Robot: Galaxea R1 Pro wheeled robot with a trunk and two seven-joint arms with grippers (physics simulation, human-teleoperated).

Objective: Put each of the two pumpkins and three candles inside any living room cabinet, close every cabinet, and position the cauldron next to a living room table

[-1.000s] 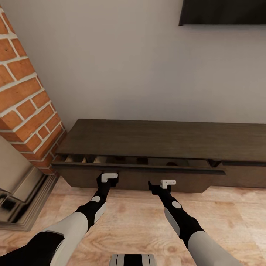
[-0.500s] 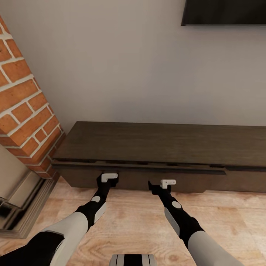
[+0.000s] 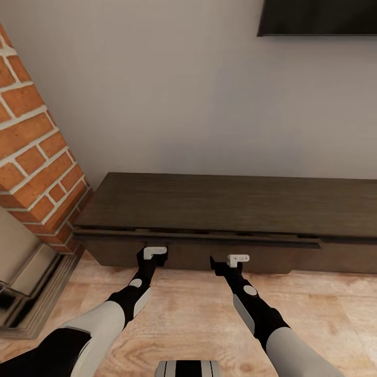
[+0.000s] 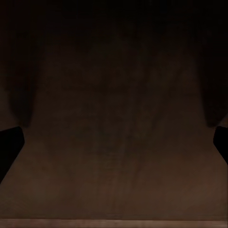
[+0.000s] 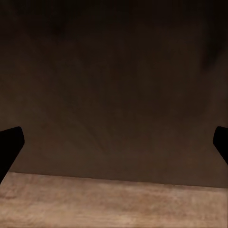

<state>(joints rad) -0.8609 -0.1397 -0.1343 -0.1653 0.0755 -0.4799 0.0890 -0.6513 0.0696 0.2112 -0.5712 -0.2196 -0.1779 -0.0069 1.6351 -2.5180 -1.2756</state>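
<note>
Left gripper and right gripper are level with one another, both up against the front of the cabinet. In each wrist view the fingertips sit wide apart at the frame edges with dark wood panel between them, nothing held. The cabinet runs lengthwise along the pale wall, its drawer front nearly flush, a thin gap beneath the top. Wood floor below; brick column on the left; dark screen above.
</note>
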